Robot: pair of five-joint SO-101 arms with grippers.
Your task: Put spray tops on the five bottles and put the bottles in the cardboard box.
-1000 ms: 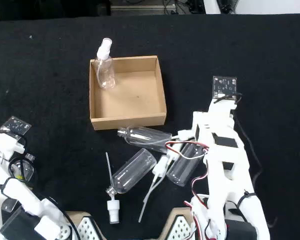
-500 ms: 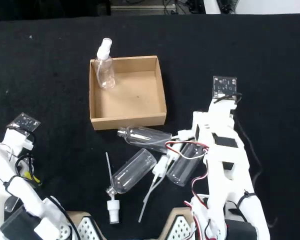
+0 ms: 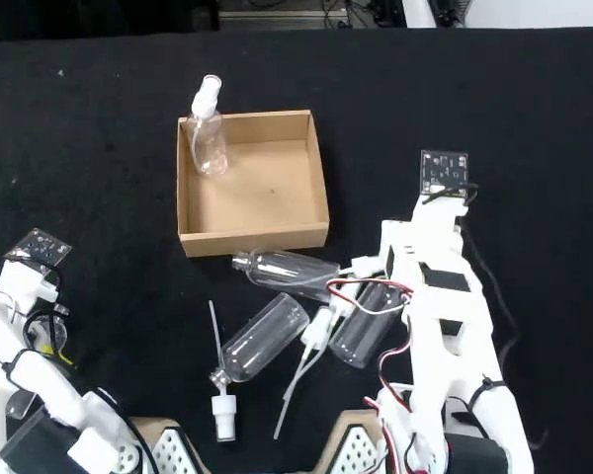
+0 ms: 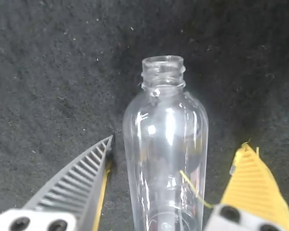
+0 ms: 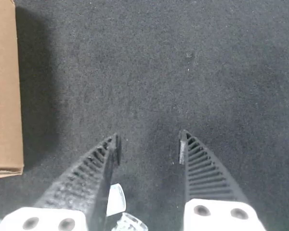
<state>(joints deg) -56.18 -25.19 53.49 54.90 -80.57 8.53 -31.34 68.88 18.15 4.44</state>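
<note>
The left gripper (image 4: 177,143) is open around an uncapped bottle (image 4: 166,120), with a gap on both sides. The right gripper (image 5: 149,137) is open above the table (image 3: 494,99). Three bare bottles (image 3: 262,338) lie just before the cardboard box (image 3: 254,239), and a capped bottle (image 3: 209,143) is in its far corner.
</note>
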